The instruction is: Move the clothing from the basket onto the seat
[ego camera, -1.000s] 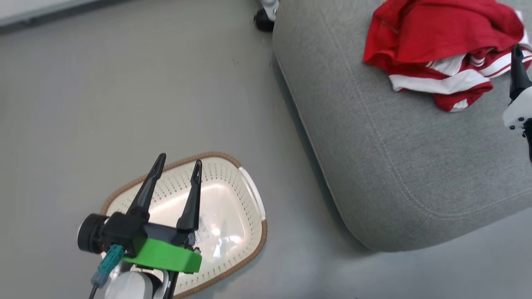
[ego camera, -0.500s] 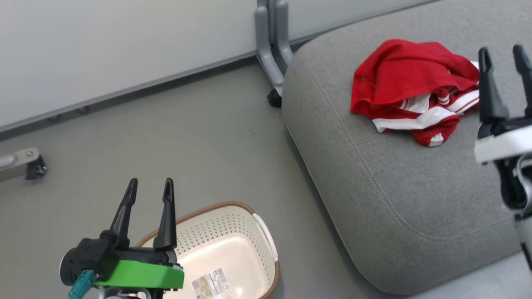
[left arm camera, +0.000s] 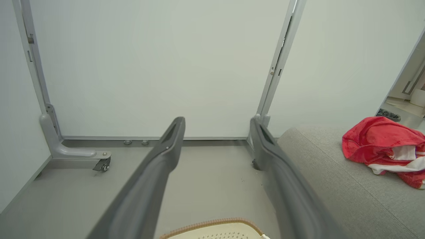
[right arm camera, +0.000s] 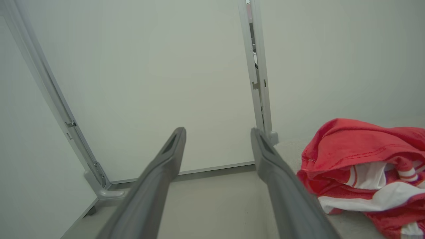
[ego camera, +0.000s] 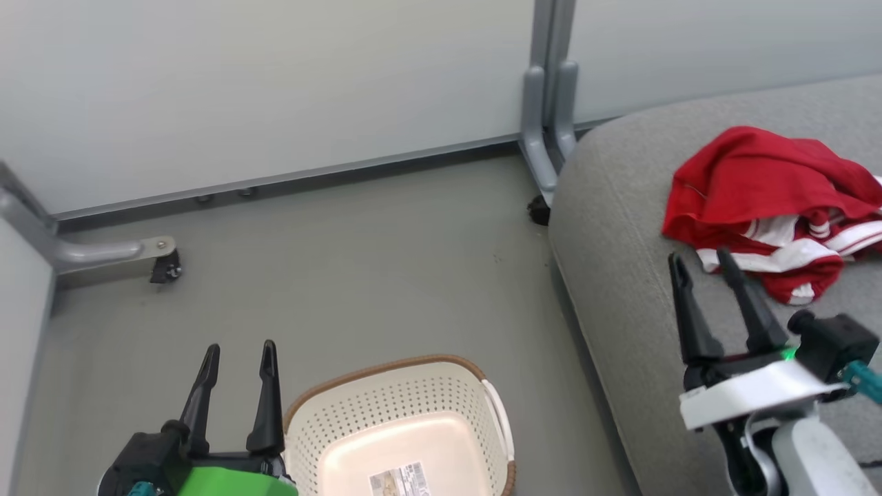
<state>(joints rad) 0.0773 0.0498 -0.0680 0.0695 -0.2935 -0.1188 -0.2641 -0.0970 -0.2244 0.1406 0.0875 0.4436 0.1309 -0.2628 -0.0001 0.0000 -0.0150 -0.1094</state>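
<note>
The red clothing (ego camera: 772,207) with white stripes lies bunched on the grey seat (ego camera: 634,275) at the right; it also shows in the left wrist view (left arm camera: 385,149) and the right wrist view (right arm camera: 362,159). The cream basket (ego camera: 386,427) with its brown rim stands on the floor at the bottom centre, holding nothing but a label on its bottom. My left gripper (ego camera: 238,351) is open just left of the basket. Over the seat's front part, below and left of the clothing, my right gripper (ego camera: 703,265) is open and holds nothing.
Grey partition walls stand behind, with a post foot (ego camera: 544,158) beside the seat's corner and a castor foot (ego camera: 162,258) at the left. Grey floor (ego camera: 344,275) lies between the walls, the basket and the seat.
The head camera has tilted up, so the walls come into view and the basket drops lower. My right gripper has drawn back from the clothing, up and to the left. The left gripper stays open.
</note>
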